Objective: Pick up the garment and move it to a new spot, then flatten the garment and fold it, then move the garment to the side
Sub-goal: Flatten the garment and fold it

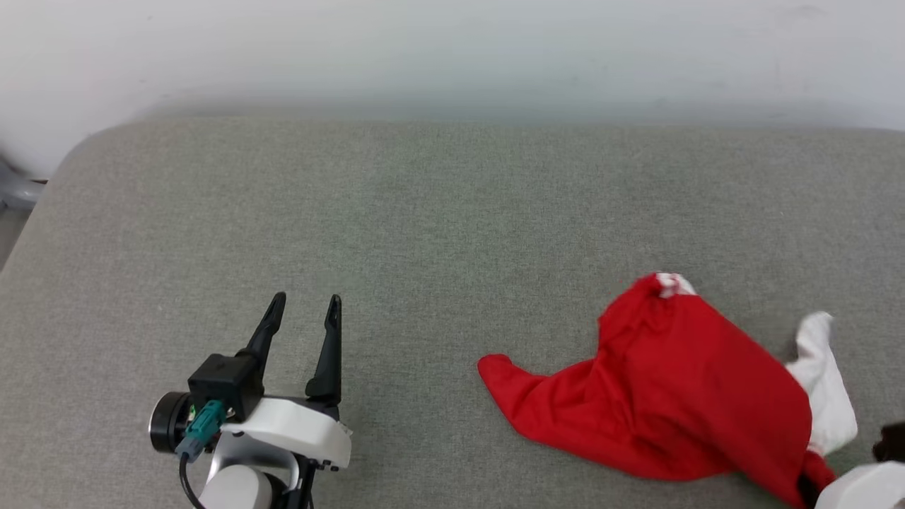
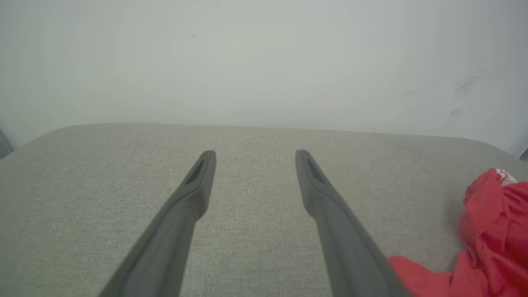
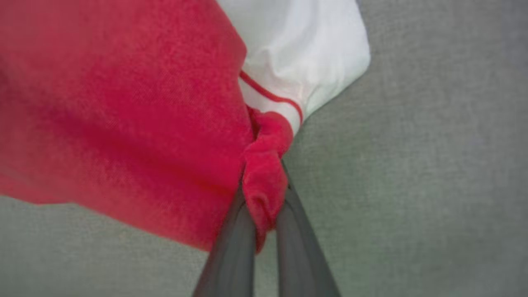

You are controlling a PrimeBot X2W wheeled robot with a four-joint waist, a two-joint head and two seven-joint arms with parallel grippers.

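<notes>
Reviewer: Location of garment point(image 1: 664, 382)?
Annotator: Right half of counter point(image 1: 353, 212), low in head view. It's a soft, crumpled red heap with one pointed flap running toward the middle. Knit is fine and matte. White sleeve end point(image 1: 824, 382) sticks out on its right side.
Reviewer: Counter surface?
Annotator: Grey woven cloth cover, rounded far-left corner, pale wall point(image 1: 452, 49) behind.
Reviewer: End effectors?
Annotator: Left end effector point(image 1: 306, 300) hangs over bare cloth, well apart from the garment. Its two long, dark, tapered fingers are spread wide with nothing between them. Left wrist view shows the same spread point(image 2: 254, 153), with the garment point(image 2: 495, 214) cut off at the right border. Right end effector point(image 3: 264, 194) is pinched tight on a bunched red fold of the garment point(image 3: 123, 103). Right wrist view also shows a thin red stripe point(image 3: 270, 95) across the white sleeve end point(image 3: 297, 49).
Reviewer: That grip in head view?
Annotator: Hidden by cloth. A pale bit of right arm point(image 1: 859, 488) is cut off at the bottom right corner.
Reviewer: White bit atop the heap?
Annotator: Small white patch point(image 1: 675, 284), too small to make out.
</notes>
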